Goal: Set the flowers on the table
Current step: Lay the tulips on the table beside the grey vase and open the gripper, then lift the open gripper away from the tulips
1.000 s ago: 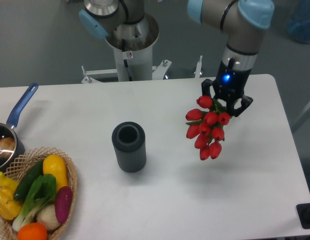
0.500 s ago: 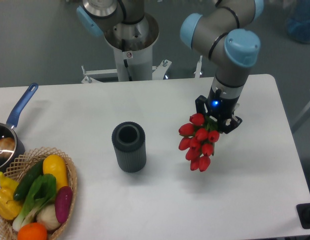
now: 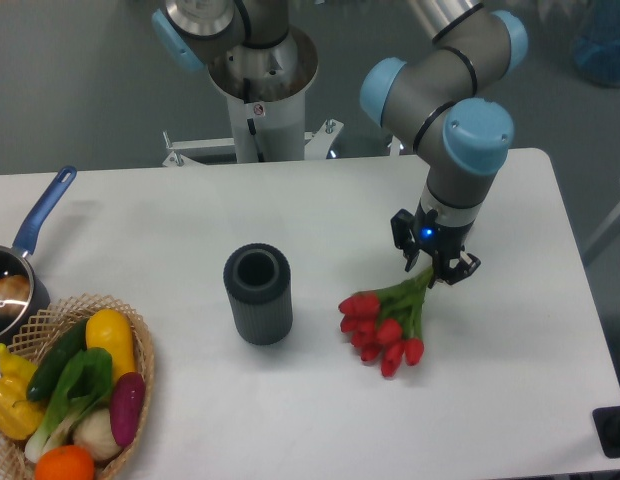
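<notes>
The flowers (image 3: 382, 324), a tied bunch of red tulip buds with green stems, lie low over the white table (image 3: 170, 230), right of centre, with the buds pointing to the lower left. The buds look to be resting on the tabletop. My gripper (image 3: 431, 265) is shut on the green stems at the bunch's upper right end, some way above the table. The fingers are in view on either side of the stems.
A dark grey ribbed cylinder vase (image 3: 258, 294) stands upright left of the flowers. A wicker basket (image 3: 140, 350) of vegetables sits at the front left corner. A blue-handled pot (image 3: 20, 260) is at the left edge. The robot base (image 3: 262, 90) stands behind the table.
My gripper has come down and slightly left with the flowers. The bunch has tipped from hanging to lying nearly flat, with the buds down at the tabletop.
</notes>
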`<action>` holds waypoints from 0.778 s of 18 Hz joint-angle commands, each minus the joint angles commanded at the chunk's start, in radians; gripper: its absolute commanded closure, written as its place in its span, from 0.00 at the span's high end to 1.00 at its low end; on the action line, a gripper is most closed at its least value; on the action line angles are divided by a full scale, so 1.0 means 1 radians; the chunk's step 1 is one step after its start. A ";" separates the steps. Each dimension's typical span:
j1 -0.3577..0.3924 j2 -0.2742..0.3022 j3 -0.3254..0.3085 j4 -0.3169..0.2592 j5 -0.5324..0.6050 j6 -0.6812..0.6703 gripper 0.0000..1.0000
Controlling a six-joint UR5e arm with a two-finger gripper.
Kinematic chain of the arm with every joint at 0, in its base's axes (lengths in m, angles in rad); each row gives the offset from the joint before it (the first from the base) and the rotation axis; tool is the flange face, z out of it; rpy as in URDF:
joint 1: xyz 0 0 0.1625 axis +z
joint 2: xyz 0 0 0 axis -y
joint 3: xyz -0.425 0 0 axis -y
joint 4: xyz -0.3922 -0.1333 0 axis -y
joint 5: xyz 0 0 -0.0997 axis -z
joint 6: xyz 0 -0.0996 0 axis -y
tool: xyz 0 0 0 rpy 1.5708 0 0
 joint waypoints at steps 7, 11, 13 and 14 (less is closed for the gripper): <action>0.005 -0.006 0.009 0.028 -0.005 0.011 0.90; 0.003 -0.006 0.009 0.041 -0.011 -0.008 1.00; 0.005 -0.006 0.012 0.064 -0.043 -0.026 1.00; 0.009 -0.006 0.012 0.071 -0.066 -0.035 1.00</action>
